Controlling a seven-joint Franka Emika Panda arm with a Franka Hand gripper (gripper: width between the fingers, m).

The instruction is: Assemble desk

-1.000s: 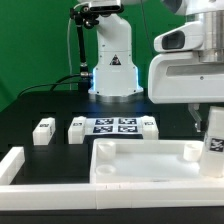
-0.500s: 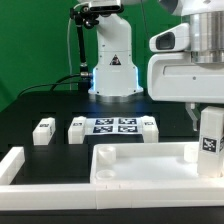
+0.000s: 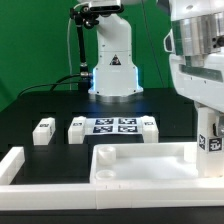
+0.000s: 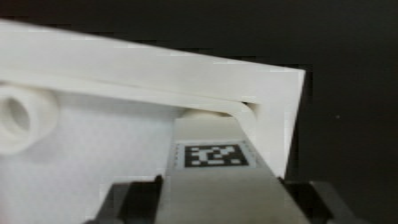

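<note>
The desk's tabletop panel lies rim up at the front of the table. My gripper is shut on a white leg block with a square tag and holds it upright over the panel's corner at the exterior view's right. In the wrist view the leg block runs between my two fingers and its far end sits at the inner corner of the panel's rim. A round socket shows in the panel. Three more leg blocks lie behind.
The marker board lies flat between the loose leg blocks, in front of the robot base. A long white border rail runs along the exterior view's left and front edge of the table.
The arm has turned. The held leg block has stayed roughly upright and at about the same height, over the panel's corner.
</note>
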